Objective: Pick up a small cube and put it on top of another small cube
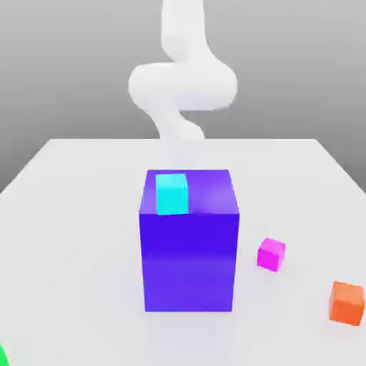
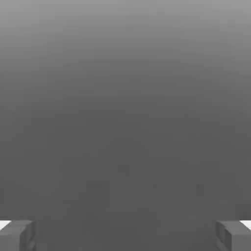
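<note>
The small cube [image 1: 271, 254], plain magenta-pink, rests on the white table [image 1: 71, 236] toward the exterior view's right, a short way from the big blue-purple block [image 1: 189, 246]. A cyan small cube [image 1: 171, 193] sits on top of that block, near its left front edge. An orange small cube [image 1: 347, 302] lies further right and nearer the camera. My white arm [image 1: 182, 86] rises behind the block. In the hand view my gripper [image 2: 125, 235] is open, its fingertips [image 2: 17, 234] far apart with nothing between them, facing plain grey.
The tall blue-purple block stands mid-table between the arm and the near edge. A sliver of something green [image 1: 2, 355] shows at the exterior view's lower left corner. Bare table lies left of the block and around the magenta cube.
</note>
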Controlling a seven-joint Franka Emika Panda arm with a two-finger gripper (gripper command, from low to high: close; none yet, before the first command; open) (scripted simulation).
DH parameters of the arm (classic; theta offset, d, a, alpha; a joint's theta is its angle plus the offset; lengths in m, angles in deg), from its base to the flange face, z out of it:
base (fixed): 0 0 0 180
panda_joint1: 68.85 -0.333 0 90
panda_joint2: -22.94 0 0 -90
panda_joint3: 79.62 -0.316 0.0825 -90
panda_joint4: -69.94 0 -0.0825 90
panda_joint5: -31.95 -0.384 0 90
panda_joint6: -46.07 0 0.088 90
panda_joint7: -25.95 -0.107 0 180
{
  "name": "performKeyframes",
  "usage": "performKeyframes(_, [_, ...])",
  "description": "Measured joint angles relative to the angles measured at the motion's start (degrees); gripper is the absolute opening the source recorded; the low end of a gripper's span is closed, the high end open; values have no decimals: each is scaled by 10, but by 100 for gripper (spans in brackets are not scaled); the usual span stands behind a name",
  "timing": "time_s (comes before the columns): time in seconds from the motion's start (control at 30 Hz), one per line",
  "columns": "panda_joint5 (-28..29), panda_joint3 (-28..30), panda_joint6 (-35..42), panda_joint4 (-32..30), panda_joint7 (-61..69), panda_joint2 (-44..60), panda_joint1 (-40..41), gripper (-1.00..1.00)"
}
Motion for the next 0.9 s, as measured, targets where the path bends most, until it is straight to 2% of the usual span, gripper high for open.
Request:
performKeyframes(0.37, [-41, -48, -168, -203, 122, 187, -149, 0])
performKeyframes(0.6, [-45, -106, -306, -347, 193, 351, -250, 0])
performKeyframes(0.7, [-16, -107, -363, -354, 183, 423, -257, 0])
performKeyframes(0.8, [26, -57, -415, -345, 156, 486, -297, 0])
performKeyframes(0.9, [26, -8, -466, -335, 154, 547, -348, 0])
